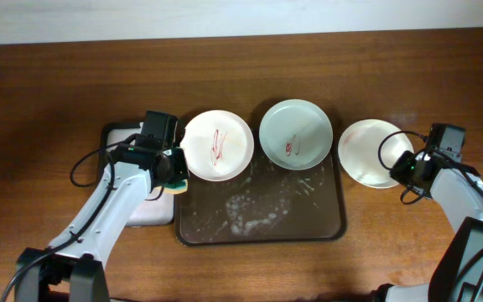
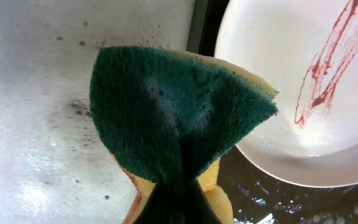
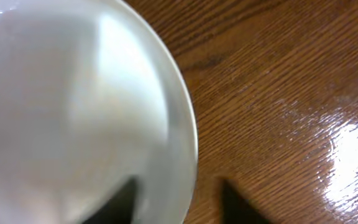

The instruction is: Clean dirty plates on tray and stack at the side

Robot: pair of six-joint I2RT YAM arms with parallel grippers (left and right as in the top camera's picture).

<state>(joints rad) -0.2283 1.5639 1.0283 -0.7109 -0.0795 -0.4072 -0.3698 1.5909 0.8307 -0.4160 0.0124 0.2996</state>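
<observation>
The left hand is clamped on a green-and-yellow sponge, its green face turned to the wrist camera, at the seam between the smaller white-lined tray and the dark brown tray; just beside the sponge lies the squiggled plate, streaked with red, over the brown tray's far left corner; next along the far rim sits the pale-green plate, with a small red mark; soapy flecks dot the tray's floor; the right hand has its fingers apart, astride the rim of the clean white plate, one finger over the plate, the other over the wooden surface; that plate rests on the surface just beside the tray's right edge.
</observation>
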